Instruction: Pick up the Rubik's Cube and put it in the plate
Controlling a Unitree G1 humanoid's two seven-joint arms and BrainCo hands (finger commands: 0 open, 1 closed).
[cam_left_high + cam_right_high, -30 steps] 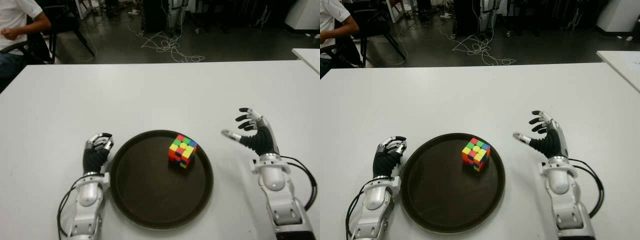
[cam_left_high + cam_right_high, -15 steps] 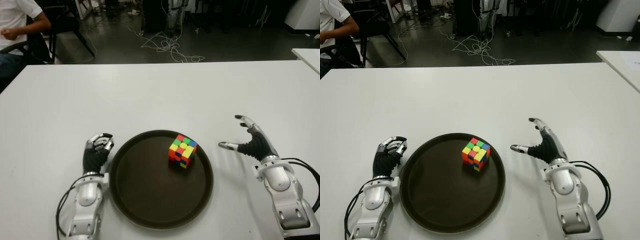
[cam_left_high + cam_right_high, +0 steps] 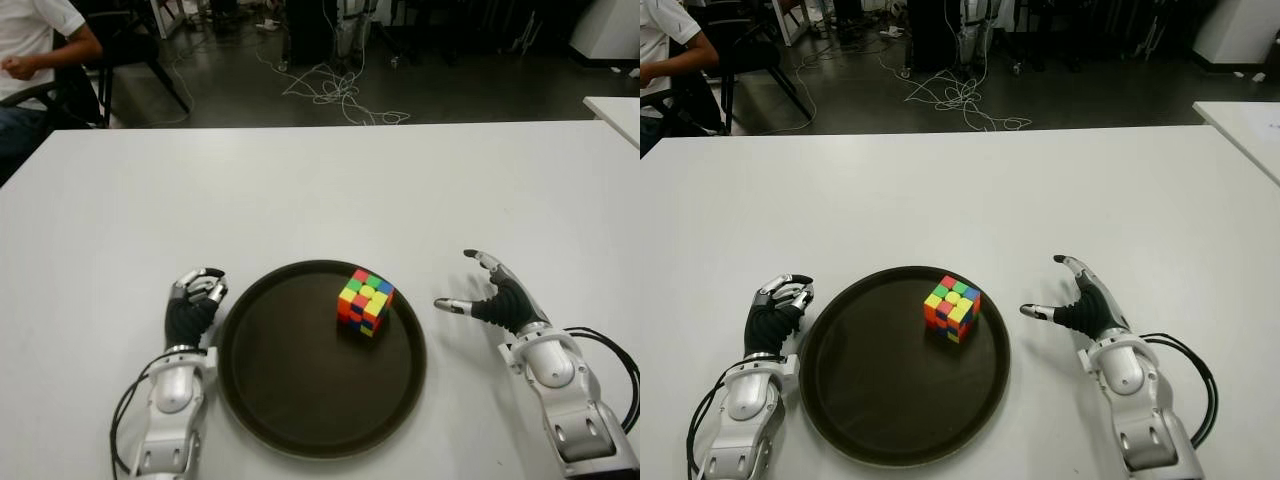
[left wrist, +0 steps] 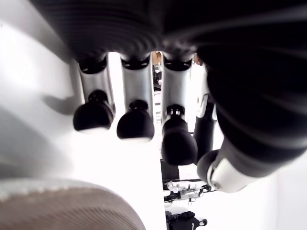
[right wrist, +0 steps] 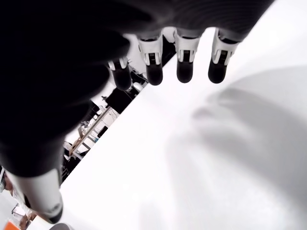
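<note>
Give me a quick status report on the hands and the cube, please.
Left robot hand curled, empty, left of plate. Right robot hand open, empty, right of plate. Rubik's Cube in plate. Nothing obstructing.

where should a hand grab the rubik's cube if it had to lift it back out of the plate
Grip the Rubik's Cube by two opposite side faces, coming from above. It sits flat in the right part of the plate, turned with a corner toward the robot, so the hand should rotate to match its faces. The open right hand shows just right of the plate and looks nearest; the curled left hand shows at its left.
</note>
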